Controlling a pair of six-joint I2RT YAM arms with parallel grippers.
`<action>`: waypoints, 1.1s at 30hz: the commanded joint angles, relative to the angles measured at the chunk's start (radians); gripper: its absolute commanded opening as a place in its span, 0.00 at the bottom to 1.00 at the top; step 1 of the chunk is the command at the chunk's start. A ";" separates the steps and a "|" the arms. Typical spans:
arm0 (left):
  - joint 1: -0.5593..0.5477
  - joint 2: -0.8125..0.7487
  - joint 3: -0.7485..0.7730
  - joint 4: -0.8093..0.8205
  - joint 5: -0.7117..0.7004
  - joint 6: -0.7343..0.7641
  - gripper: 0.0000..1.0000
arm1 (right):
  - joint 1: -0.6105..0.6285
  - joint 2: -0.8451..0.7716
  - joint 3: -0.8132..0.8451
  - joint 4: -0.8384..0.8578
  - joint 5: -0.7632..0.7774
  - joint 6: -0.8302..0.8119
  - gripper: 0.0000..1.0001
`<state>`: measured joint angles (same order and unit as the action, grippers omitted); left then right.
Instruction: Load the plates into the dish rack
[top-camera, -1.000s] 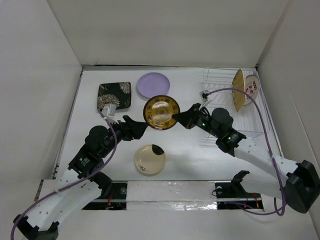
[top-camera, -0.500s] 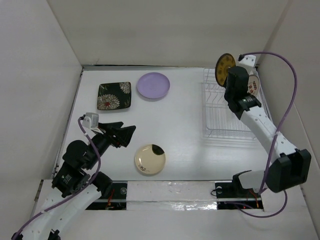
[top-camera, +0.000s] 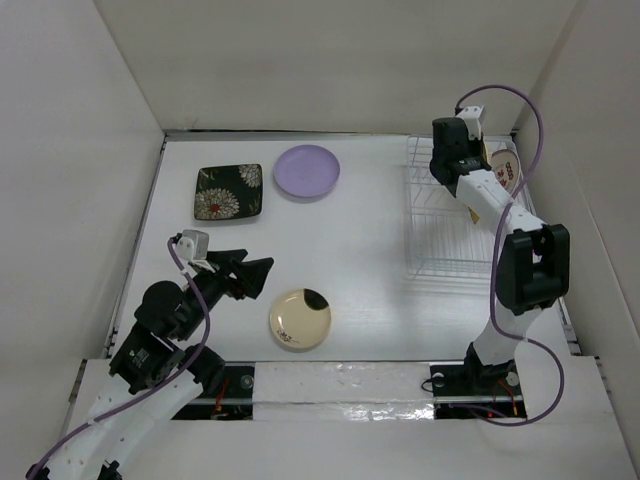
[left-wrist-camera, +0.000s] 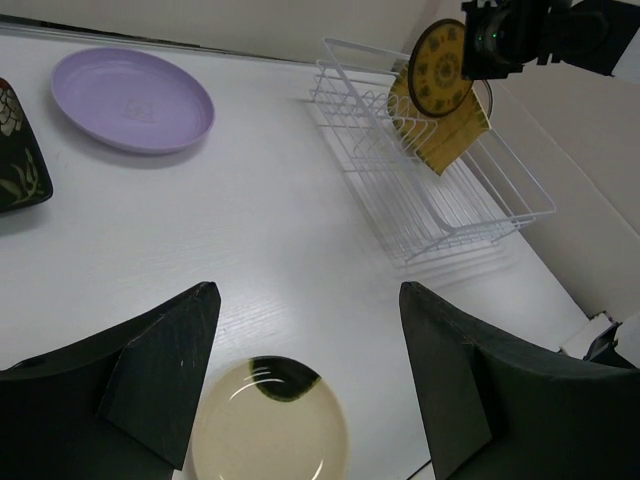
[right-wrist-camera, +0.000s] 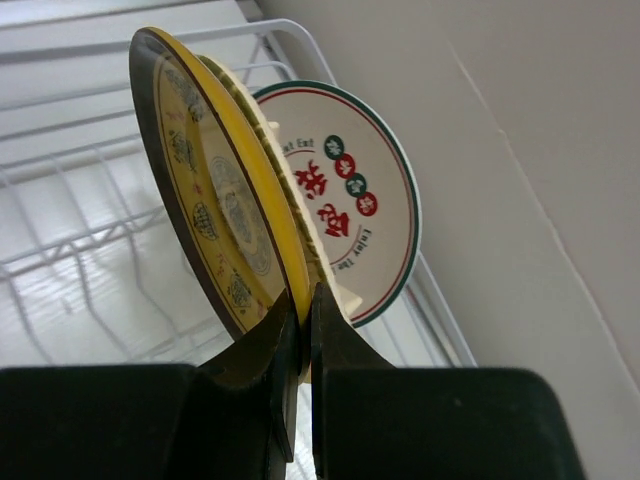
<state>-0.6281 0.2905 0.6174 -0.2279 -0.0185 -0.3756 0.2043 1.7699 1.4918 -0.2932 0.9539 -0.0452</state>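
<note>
Right end effector pinches brown-gold plate rim over dish rack; left end effector spread.

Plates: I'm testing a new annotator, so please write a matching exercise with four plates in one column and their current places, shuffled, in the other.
Plates
1. lilac plate
2. cream plate
3. gold plate
4. red-marked plate

Places
A. standing in the rack
B. held in the right gripper
C. flat, beside the floral plate
D. flat, in front of the left gripper

Pairs: 1-C, 2-D, 3-B, 4-A
</note>
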 joint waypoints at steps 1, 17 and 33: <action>-0.005 -0.028 0.001 0.052 0.006 0.018 0.70 | 0.003 0.005 0.045 0.035 0.137 -0.065 0.00; -0.005 0.022 0.001 0.044 -0.015 0.010 0.69 | 0.026 0.031 -0.054 0.074 0.013 -0.015 0.01; -0.005 0.255 0.022 0.018 -0.038 -0.039 0.44 | 0.075 -0.203 -0.151 0.080 -0.211 0.212 0.66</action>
<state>-0.6281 0.5129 0.6174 -0.2314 -0.0540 -0.3920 0.2344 1.7035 1.3567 -0.2626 0.8047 0.0814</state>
